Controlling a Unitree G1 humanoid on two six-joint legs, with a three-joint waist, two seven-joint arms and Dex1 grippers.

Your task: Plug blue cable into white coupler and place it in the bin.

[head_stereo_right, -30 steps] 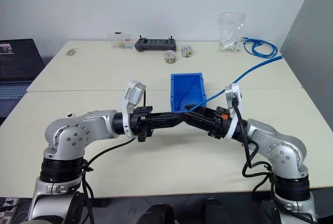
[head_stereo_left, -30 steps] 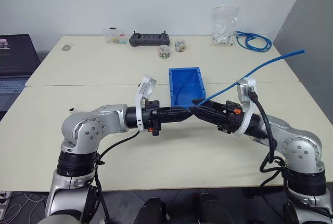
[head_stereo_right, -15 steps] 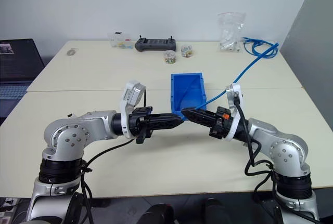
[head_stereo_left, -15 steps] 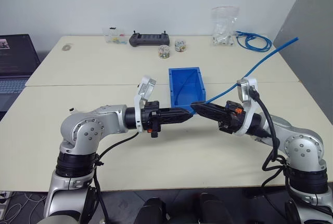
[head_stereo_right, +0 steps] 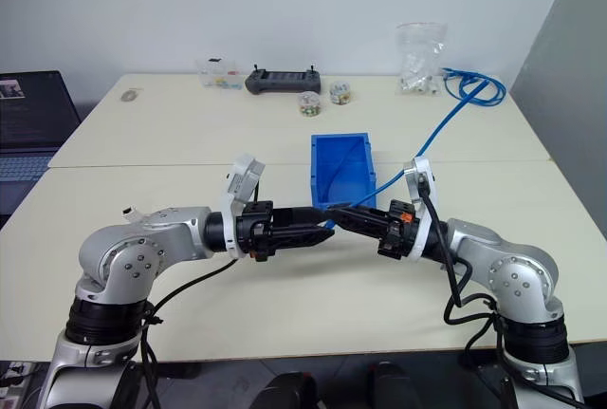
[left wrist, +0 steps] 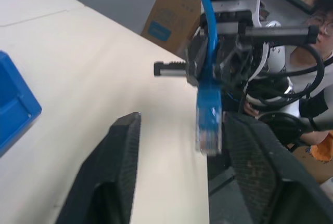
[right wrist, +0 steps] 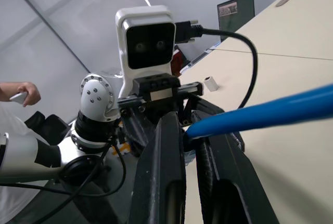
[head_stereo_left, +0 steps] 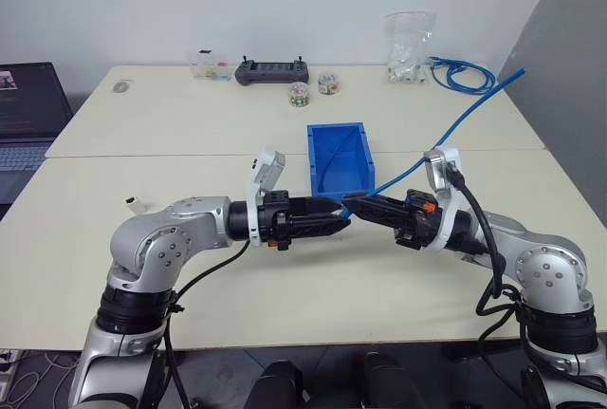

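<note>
Transfer of the blue cable (head_stereo_left: 446, 134) above the front half of the table (head_stereo_left: 285, 286), just in front of the bin (head_stereo_left: 322, 170). The right gripper (head_stereo_left: 353, 206) is clamped on the cable close behind its clear plug (left wrist: 208, 125). The left gripper (head_stereo_left: 341, 222) stands with its 2 fingers apart, one on either side of the plug and touching neither it nor the cable. The white coupler (head_stereo_left: 133, 204) lies on the table toward the front left, beside the left elbow and well apart from both grippers.

Risks: (a) The left fingers, when drawn away, may clip the plug and twist it in the right grip. (b) The cable's long free length rises toward the back right edge, and its weight could turn or drag the plug off line. (c) The coupler is small and loose, so a poor pinch may push it along the table.

Change from 1 second ago: the left fingers were then together and crossed with the right tips; now they are parted. The cable's free end has swung further back.
</note>
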